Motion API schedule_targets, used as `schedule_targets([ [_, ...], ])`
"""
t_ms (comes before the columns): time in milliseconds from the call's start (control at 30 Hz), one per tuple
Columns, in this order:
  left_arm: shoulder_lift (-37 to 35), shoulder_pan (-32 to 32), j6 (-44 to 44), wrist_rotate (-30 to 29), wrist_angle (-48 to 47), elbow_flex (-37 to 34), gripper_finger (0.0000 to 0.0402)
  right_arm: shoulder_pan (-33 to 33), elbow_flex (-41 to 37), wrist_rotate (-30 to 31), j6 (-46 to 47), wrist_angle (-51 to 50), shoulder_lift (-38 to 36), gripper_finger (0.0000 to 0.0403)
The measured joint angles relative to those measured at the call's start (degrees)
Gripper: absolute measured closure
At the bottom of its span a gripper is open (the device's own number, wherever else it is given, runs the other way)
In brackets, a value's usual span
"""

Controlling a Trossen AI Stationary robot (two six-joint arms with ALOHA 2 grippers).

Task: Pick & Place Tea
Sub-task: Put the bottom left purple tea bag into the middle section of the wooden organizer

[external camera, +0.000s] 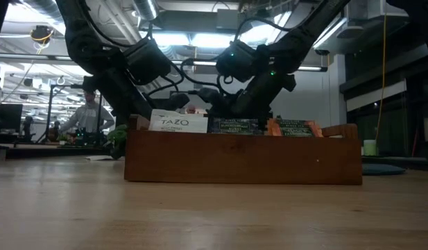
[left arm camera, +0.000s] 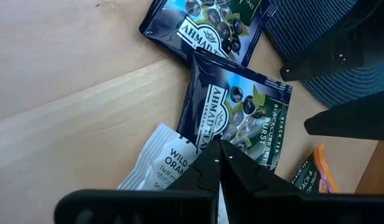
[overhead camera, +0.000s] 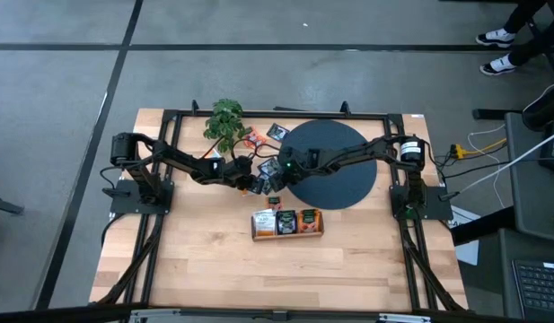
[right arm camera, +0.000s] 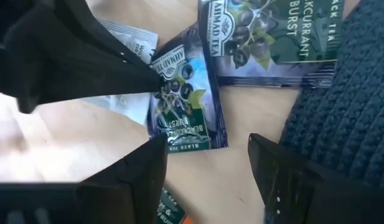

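Right up front in the low view sits the wooden box [external camera: 241,158], a shallow tray with tea packets standing along its top edge: a white Tazo one [external camera: 177,123], then dark ones, then an orange one at the far end. From overhead the same box [overhead camera: 287,233] sits mid-table with a wide stretch of bare wood between it and the near table edge [overhead camera: 259,292], so plenty of room there. Space gets tight further back: both arms meet just beyond the box, by the rim of the black disc [overhead camera: 335,166], with the little plant [overhead camera: 226,121] close behind them. Left gripper [left arm camera: 219,163] is pinched fully closed with its tips at the edge of a dark blackcurrant packet [left arm camera: 238,109]; can't say it's actually gripping it. A white orange-flavour packet [left arm camera: 155,163] lies touching that one, another dark packet [left arm camera: 204,28] just past it. Right gripper [right arm camera: 207,158] is about half open, hanging over a dark packet [right arm camera: 182,99], holding nothing.
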Motion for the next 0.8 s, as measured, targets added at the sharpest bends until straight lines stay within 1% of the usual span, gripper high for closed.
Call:
schedule_targets([
  [100, 0.00, 0.00, 0.00, -0.05, 0.10, 0.02, 0.0398, -0.09, 0.00, -1.55, 1.26, 1.41, 0.44, 0.0184],
  [267, 0.00, 0.02, 0.44, -0.25, 0.68, 0.02, 0.0398, -0.28, 0.09, -5.50, 2.74, 4.17, 2.43, 0.0207],
  [533, 0.00, 0.02, 0.94, -0.38, 0.96, 0.02, 0.0398, -0.59, 0.09, -5.32, 1.38, 4.36, 2.74, 0.0242],
  [633, -0.06, 0.05, 1.09, 0.72, 1.09, 0.02, 0.0398, -0.59, 0.09, -5.10, 0.90, 3.99, 2.78, 0.0268],
  [800, -0.88, 0.04, 2.87, 3.75, 0.79, 0.00, 0.0398, -0.61, 0.02, -4.69, -1.74, 3.75, 2.89, 0.0330],
])
